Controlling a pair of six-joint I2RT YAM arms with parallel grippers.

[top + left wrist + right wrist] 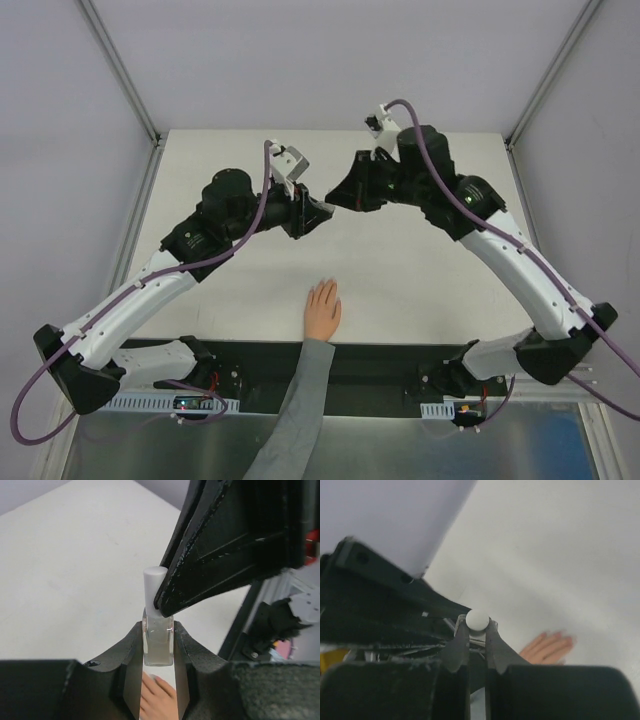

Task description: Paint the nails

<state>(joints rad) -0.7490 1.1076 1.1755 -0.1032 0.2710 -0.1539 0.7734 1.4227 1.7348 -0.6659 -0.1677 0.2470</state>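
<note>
The overhead camera is looking down from high above and behind the left gripper [318, 212] and right gripper [340, 195], taking in the whole table [420, 270] from afar. Each wrist camera is peering forward along its own fingers at very close range, the left onto a bottle [158, 647], the right onto its cap [477, 620]. All three views are sharing the hand [322, 310] lying beyond the fingertips.

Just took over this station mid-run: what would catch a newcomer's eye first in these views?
The two arms meet above mid-table: the left gripper clamps a small clear bottle while the right gripper pinches its white cap. Nearer the arm bases, a pale hand in a grey sleeve lies flat at the near edge of the table.
</note>
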